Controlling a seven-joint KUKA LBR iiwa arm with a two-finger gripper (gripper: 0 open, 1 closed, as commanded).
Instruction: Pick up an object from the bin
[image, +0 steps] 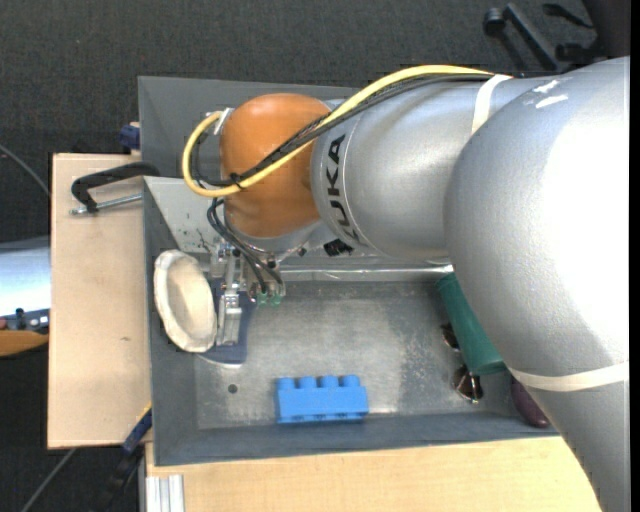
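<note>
Against the left wall of the bin (400, 340) lies a white oval dish (183, 300), shallow and shell-like, tilted up against the wall with its hollow side facing into the bin. This is close to the gripper (232, 318), which stands low in the bin just at the dish's right rim, so close that they overlap from this angle; whether they touch cannot be told, nor whether the gripper is released or clenched, and nothing is seen grasped in it. Above the gripper sits the rounded orange cover (265, 160) of the wrist, with a yellow cable (400, 80) looping over it, and this cover hides the back left part of the bin. Farther right, near the front wall, a blue brick (320, 398) with studs on top lies flat, well apart from both dish and gripper, with bare grey floor between them. The middle of the floor beyond it carries only scuffs and specks. On the right side a teal cylinder (462, 322) lies slanting, its far end hidden under the big silver arm (500, 180). Just in front of it is a small dark and shiny thing (467, 384), too small to make out, and beside that a purple thing (528, 406) peeks out from under the arm at the front right corner. The arm covers the rest of the bin's right side.
</note>
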